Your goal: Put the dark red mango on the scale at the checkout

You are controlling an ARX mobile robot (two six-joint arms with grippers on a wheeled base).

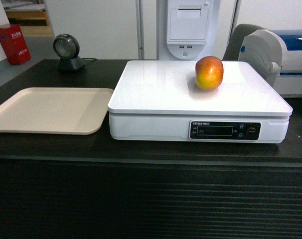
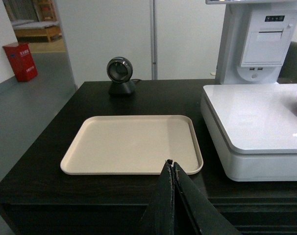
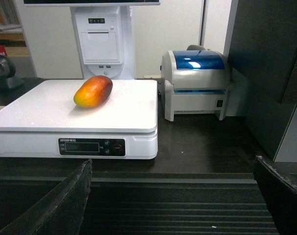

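The dark red mango (image 1: 209, 72) lies on the flat top of the white scale (image 1: 156, 89), toward its back right; it is red shading to yellow-orange. The right wrist view shows the mango (image 3: 93, 91) resting free on the scale (image 3: 65, 117). The scale stands on the black checkout (image 1: 141, 149) counter. My left gripper (image 2: 171, 164) is shut with nothing in it, pulled back at the counter's front edge before the tray. My right gripper (image 3: 173, 169) is open and empty, low in front of the counter's ribbed panel, well short of the scale. Neither gripper shows in the head view.
A beige tray (image 1: 21, 124) lies left of the scale. A round black scanner (image 1: 67, 52) stands at the back left. A white and blue printer (image 3: 195, 83) sits right of the scale, and a white terminal (image 1: 187, 27) rises behind it.
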